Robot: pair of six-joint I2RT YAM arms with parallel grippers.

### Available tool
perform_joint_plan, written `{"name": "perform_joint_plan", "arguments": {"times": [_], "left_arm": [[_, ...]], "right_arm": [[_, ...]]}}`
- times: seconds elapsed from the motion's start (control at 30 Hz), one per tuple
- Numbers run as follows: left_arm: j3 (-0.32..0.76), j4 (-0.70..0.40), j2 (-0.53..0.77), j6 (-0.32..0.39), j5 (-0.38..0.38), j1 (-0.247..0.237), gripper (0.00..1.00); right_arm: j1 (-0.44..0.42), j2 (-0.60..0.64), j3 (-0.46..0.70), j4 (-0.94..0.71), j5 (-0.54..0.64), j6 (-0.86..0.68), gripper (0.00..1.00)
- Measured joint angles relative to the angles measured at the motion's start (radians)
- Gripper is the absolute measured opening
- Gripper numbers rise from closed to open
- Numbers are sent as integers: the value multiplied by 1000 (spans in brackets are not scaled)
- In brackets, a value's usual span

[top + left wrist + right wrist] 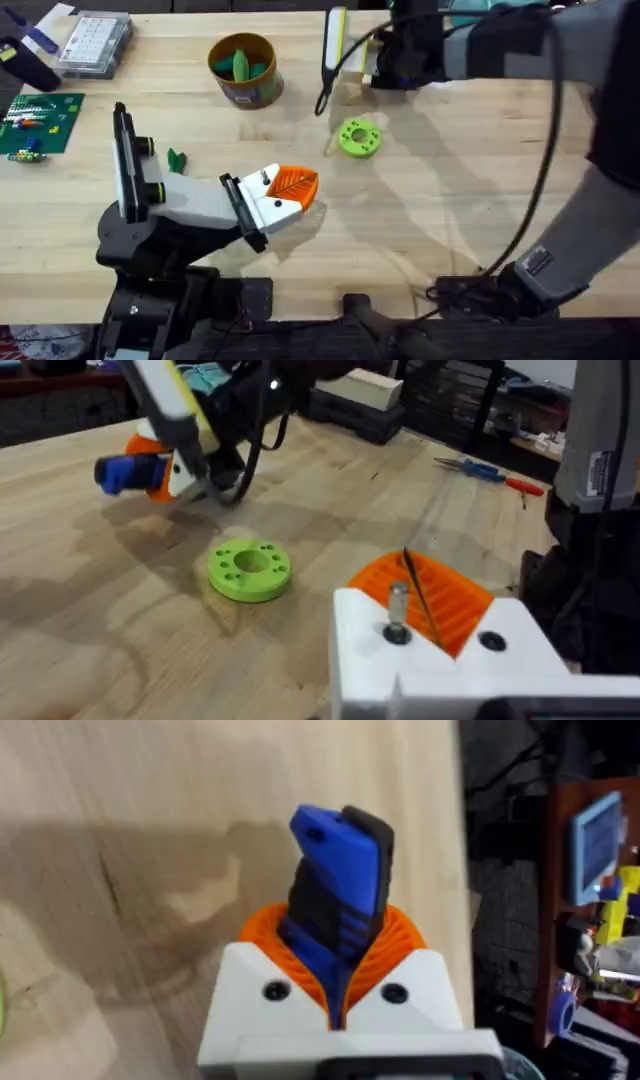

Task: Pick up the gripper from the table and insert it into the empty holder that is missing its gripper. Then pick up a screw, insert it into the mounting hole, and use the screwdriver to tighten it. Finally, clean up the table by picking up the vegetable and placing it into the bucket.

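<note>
the right gripper (335, 985) has its orange pads clamped on the bright blue screwdriver (335, 890) at the far side of the table, well beyond the lime-green ring (359, 137), so by my read we're in the screw-tightening stretch. the left gripper (285, 192) hangs low near the front holding nothing i can make out, though how far its fingers are parted i cannot tell. the vegetable (176, 158) lies on the wood just beside the left arm, well short of the bucket (243, 68), so cleanup looks still to come; next the bit needs lining up squarely.
</note>
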Motion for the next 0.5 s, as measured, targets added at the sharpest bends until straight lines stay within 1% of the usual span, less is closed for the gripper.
{"name": "perform_joint_plan", "arguments": {"times": [0.1, 0.23, 0.27, 0.3, 0.37, 0.4, 0.5], "left_arm": [[0, 0, 0, 0, 0, 0, 4], [0, 0, 0, 0, 0, 0, 4], [0, 0, 0, 0, 0, 0, 4], [0, 0, 0, 0, 0, 0, 4], [0, 0, 0, 0, 0, 0, 4], [0, 0, 0, 0, 0, 0, 4], [0, 0, 0, 0, 0, 0, 4]], "right_arm": [[1, 40, 4, 20, 24, -54, 29], [1, 46, 13, 20, 37, -79, 32], [1, 47, 14, 20, 40, -81, 63], [1, 49, 14, 20, 41, -80, 140], [1, 49, 19, 23, 45, -86, 329], [0, 48, 22, 27, 45, -88, 447], [-3, 48, 37, 47, 51, -91, 901]]}}
